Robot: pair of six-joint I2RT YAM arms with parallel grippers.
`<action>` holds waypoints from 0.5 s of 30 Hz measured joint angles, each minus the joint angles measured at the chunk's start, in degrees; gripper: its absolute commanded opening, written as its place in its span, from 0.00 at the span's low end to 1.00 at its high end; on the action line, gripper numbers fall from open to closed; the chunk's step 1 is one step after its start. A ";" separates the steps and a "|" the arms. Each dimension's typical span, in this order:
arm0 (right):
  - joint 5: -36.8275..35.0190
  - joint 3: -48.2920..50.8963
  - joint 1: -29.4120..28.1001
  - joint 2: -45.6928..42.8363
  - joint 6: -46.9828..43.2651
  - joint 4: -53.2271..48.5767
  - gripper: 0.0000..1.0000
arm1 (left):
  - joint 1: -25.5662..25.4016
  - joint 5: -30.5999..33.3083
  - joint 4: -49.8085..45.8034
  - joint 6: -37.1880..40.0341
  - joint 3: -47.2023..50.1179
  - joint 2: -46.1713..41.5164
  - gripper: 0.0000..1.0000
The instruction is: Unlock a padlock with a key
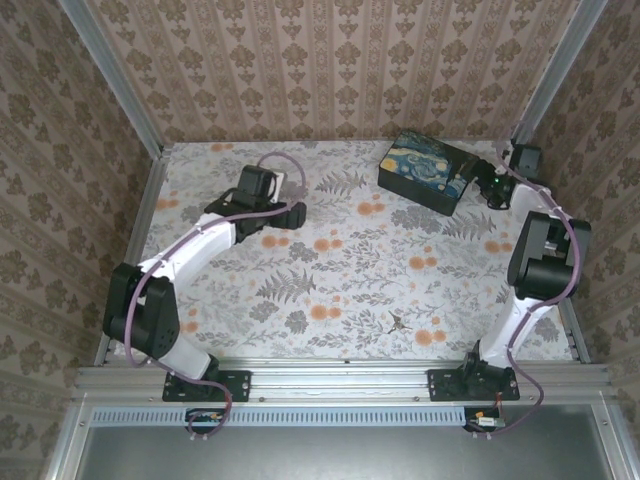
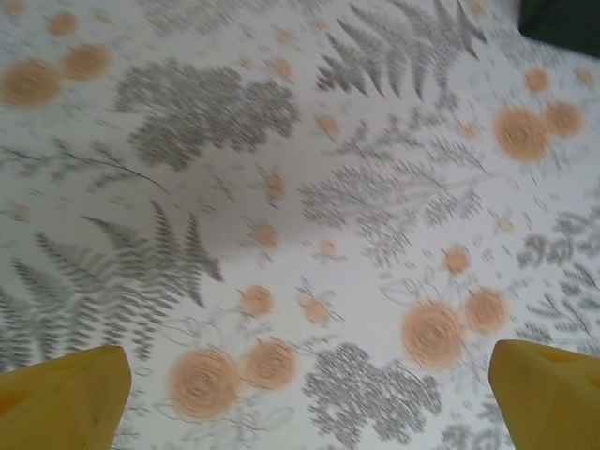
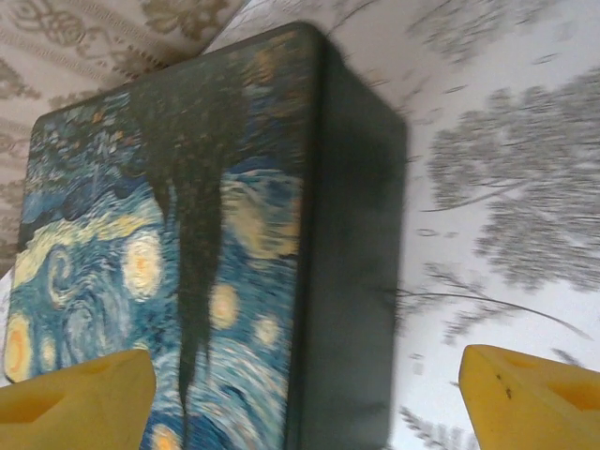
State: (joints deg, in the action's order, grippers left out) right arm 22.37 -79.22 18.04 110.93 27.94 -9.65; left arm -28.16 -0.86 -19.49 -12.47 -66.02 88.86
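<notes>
A tiny dark padlock (image 1: 398,322) lies on the flowered tablecloth at the front middle, far from both grippers; I cannot make out the key apart from it. My left gripper (image 1: 288,215) (image 2: 309,403) hangs open over bare cloth at the back left, its yellow fingertips (image 2: 66,398) wide apart with nothing between them. My right gripper (image 1: 478,181) (image 3: 309,394) is open at the back right, straddling the right-hand end of the painted box (image 3: 187,253). One fingertip (image 3: 80,403) is over the lid and the other over the cloth.
The dark blue-and-yellow swirl-painted box (image 1: 425,172) stands at the back right, closed. Wallpapered walls with metal posts (image 1: 110,75) enclose the table on three sides. Open cloth lies between the arms in the middle.
</notes>
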 measured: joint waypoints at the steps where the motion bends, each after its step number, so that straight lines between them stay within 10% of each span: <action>1: 0.52 -0.74 -0.59 0.96 0.11 0.02 0.80 | -0.68 -0.02 -0.57 0.00 -0.04 0.24 1.00; 9: 2.67 -3.08 -5.14 5.07 -1.18 -2.25 0.57 | -1.64 0.35 -3.74 0.02 -2.78 0.37 1.00; 15: 3.37 2.08 -12.57 0.70 -3.39 -2.56 0.62 | 0.00 -0.66 -4.72 -2.38 -8.28 3.26 1.00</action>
State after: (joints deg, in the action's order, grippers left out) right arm 25.74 -77.14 5.48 111.63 24.56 -12.21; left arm -28.16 -1.52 -24.21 -14.85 -74.30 92.12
